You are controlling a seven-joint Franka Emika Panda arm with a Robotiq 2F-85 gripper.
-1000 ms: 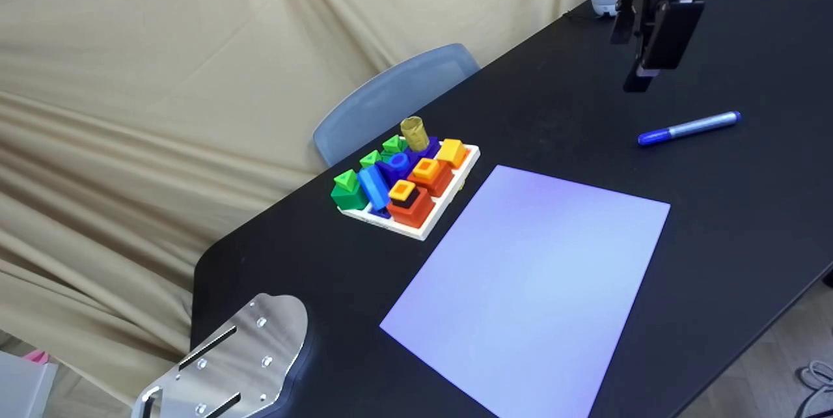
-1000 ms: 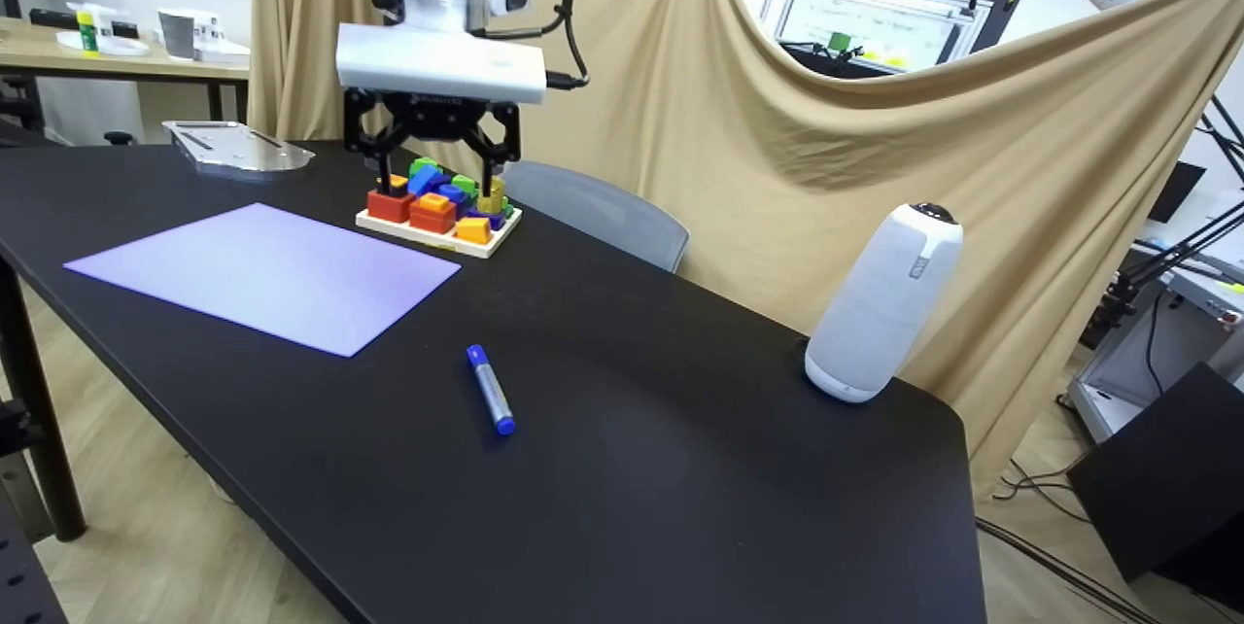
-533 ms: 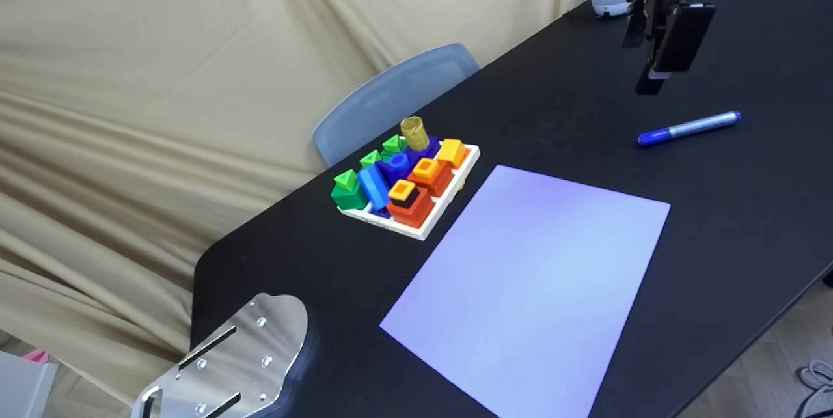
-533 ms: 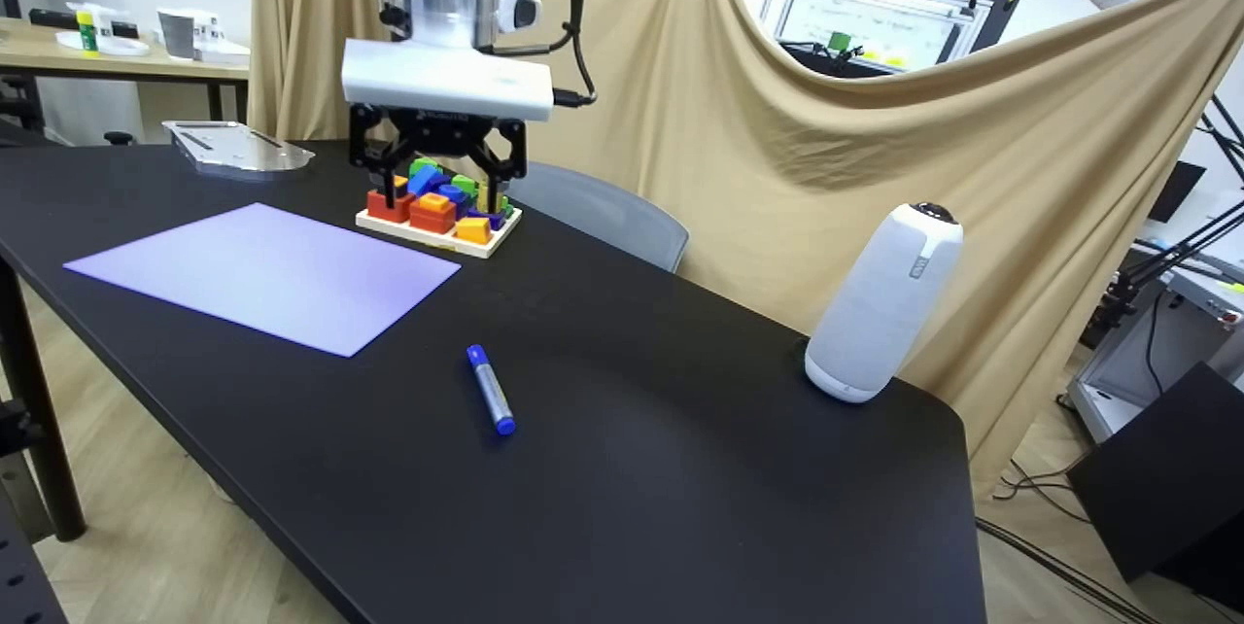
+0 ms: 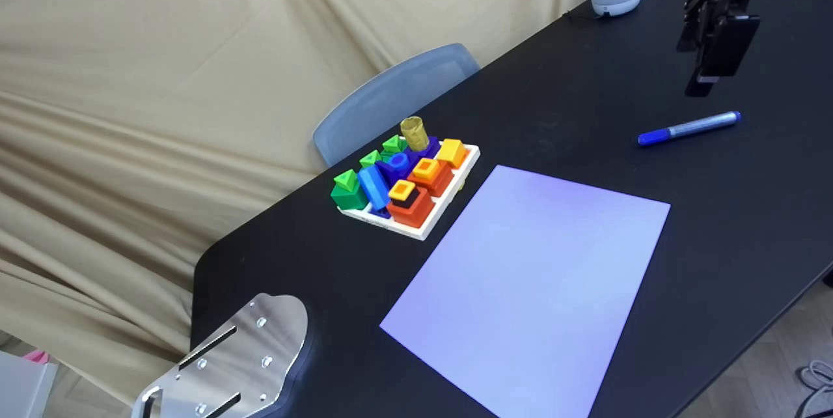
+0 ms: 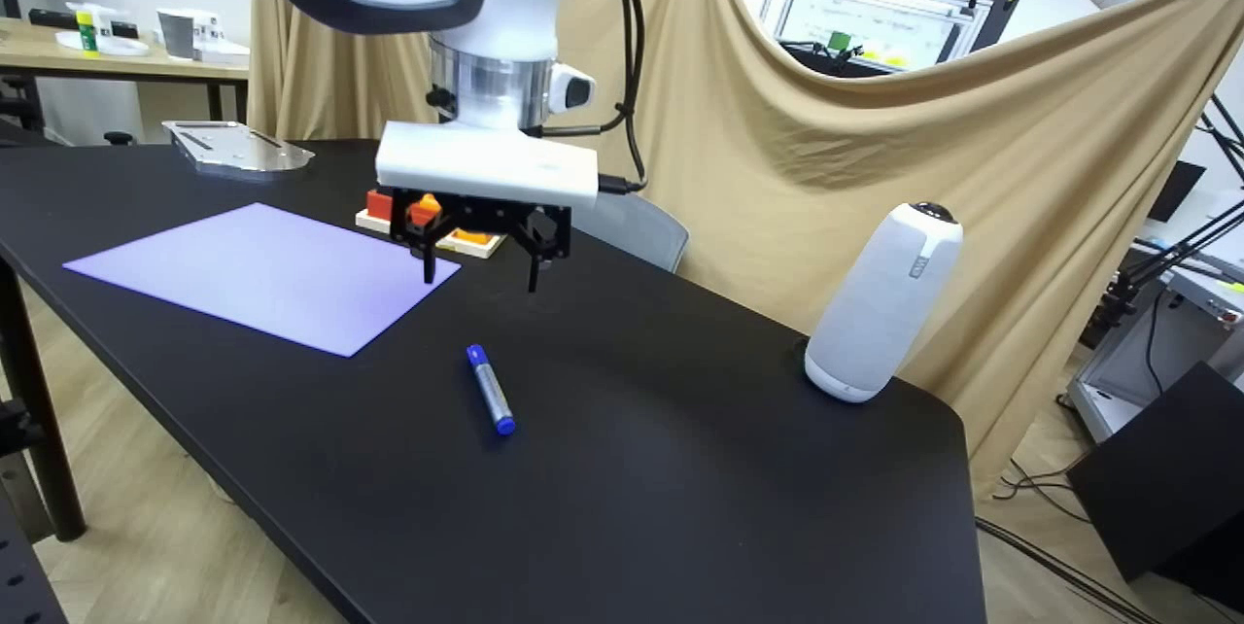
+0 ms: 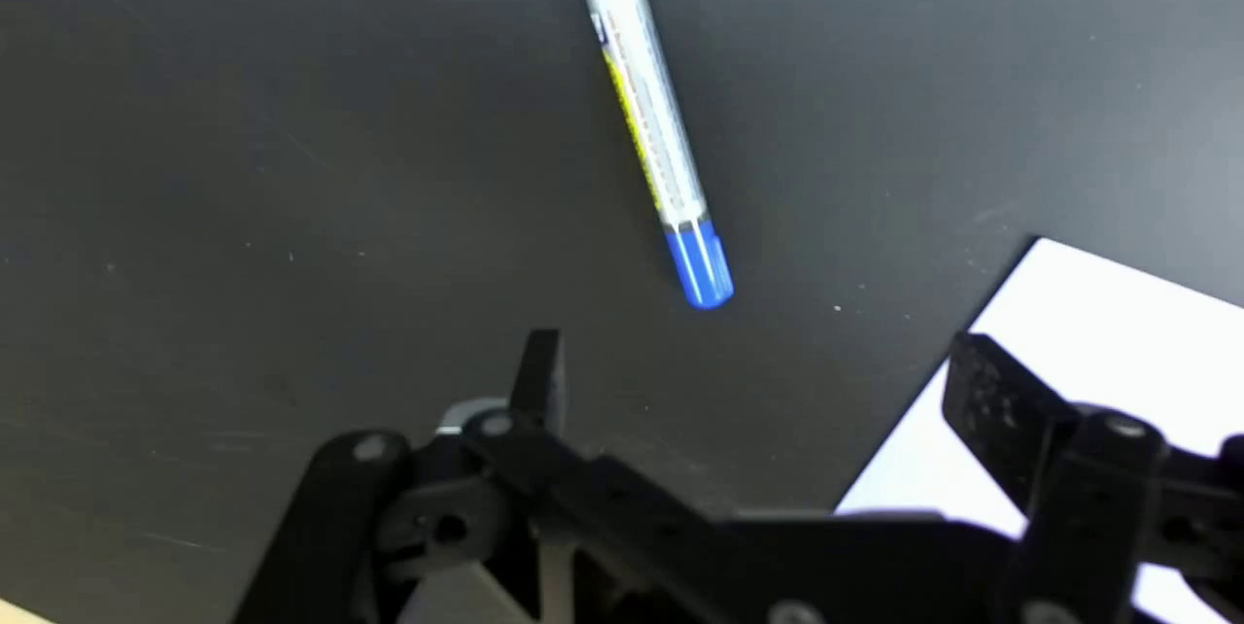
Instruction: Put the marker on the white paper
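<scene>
The marker lies flat on the black table in both exterior views (image 5: 690, 128) (image 6: 492, 391), with a blue cap, pale body and blue end. It also shows in the wrist view (image 7: 646, 104), its cap end towards the jaws. The white paper lies flat on the table, apart from the marker, in both exterior views (image 5: 533, 281) (image 6: 262, 274); one corner shows in the wrist view (image 7: 1147, 332). My gripper is open and empty above the table, near the marker's cap end, in both exterior views (image 5: 706, 69) (image 6: 481, 282) and the wrist view (image 7: 758, 352).
A white tray (image 5: 424, 232) of coloured blocks stands beside the paper; my gripper partly covers it in an exterior view (image 6: 476, 248). A metal plate (image 5: 228, 353) lies at the table's end. A white rounded device (image 6: 880, 303) stands near the table edge by the curtain.
My open gripper has moved lower, towards the marker's cap end. The marker, paper and tray have not moved.
</scene>
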